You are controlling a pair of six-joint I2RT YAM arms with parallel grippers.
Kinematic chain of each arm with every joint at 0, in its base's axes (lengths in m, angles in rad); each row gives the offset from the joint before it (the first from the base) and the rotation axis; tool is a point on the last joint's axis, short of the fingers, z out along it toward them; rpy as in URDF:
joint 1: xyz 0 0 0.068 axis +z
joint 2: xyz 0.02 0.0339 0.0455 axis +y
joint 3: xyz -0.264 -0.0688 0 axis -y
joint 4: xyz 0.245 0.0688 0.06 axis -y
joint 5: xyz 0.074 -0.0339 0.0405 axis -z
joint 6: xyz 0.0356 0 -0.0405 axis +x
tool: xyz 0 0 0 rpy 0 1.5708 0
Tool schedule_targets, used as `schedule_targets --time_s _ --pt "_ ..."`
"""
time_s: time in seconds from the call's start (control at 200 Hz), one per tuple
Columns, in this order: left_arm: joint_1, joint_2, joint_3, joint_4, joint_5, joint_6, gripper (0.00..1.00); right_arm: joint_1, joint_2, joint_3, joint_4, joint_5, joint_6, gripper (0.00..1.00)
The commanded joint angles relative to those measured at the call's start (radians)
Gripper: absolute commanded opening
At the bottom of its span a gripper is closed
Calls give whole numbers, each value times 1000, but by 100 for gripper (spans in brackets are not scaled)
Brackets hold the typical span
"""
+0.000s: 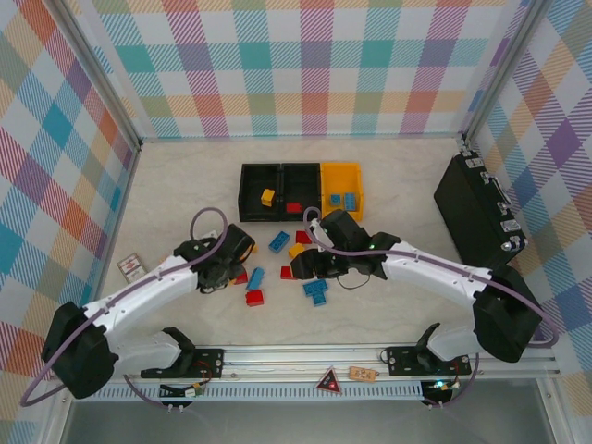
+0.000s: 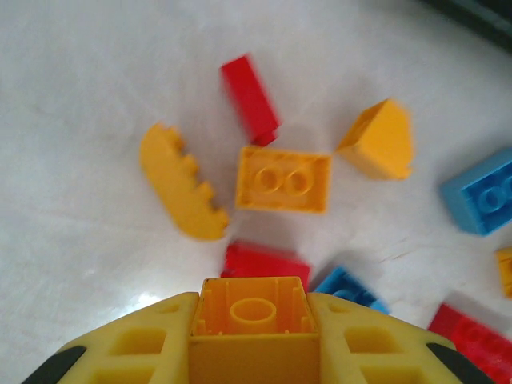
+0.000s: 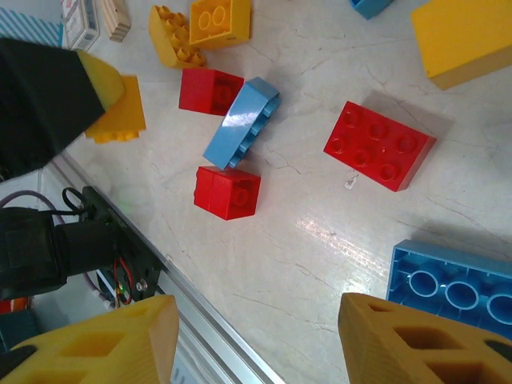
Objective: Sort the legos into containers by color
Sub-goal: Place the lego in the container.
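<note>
The left claw [image 2: 254, 298] is closed on a yellow brick [image 2: 254, 328]. A finger presses on each side, and the brick's hollow underside faces the wrist camera (the grip looks square and centred). The brick appears to hang above loose legos on the counter [image 2: 72, 120]: a flat yellow two-stud brick [image 2: 282, 179], a yellow arched piece [image 2: 178, 182], a red brick [image 2: 250, 98] and a yellow wedge [image 2: 378, 141].

The right claw [image 3: 256, 344] is spread wide with nothing between its fingers. It hovers over a flat red brick [image 3: 380, 146] and a small red cube [image 3: 227, 192]. An upturned blue brick [image 3: 448, 280] lies just beside its right finger.

Farther out, the containers [image 1: 281, 166] stand in a row beyond the pile. The left black bin [image 1: 243, 190] holds a yellow piece [image 1: 267, 196], and the middle black bin [image 1: 319, 190] holds a red piece [image 1: 294, 208]. The yellow-orange bin [image 1: 360, 190] holds blue pieces [image 1: 350, 200].

The step in hand looks like carrying the held brick to the left black bin, since yellow is gathered there. To do it well, I would lift the brick high enough to clear the near rim. I would then bring it over the bin's middle and lower it inside before parting the fingers, so it does not bounce into the next bin. The right arm sits close by, so the left arm's path is best kept to its own side.
</note>
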Motion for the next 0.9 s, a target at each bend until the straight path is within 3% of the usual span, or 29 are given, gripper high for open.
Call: schedule_targets --time_s 0.0,0.57,0.895 --pt "40 83 108 34 14 131 24 1 -28 -4 33 47 32 55" --pt "171 540 580 61 89 322 24 -67 8 122 -47 189 11 56" --pt "181 713 718 55 80 356 24 -77 39 139 -49 181 15 56"
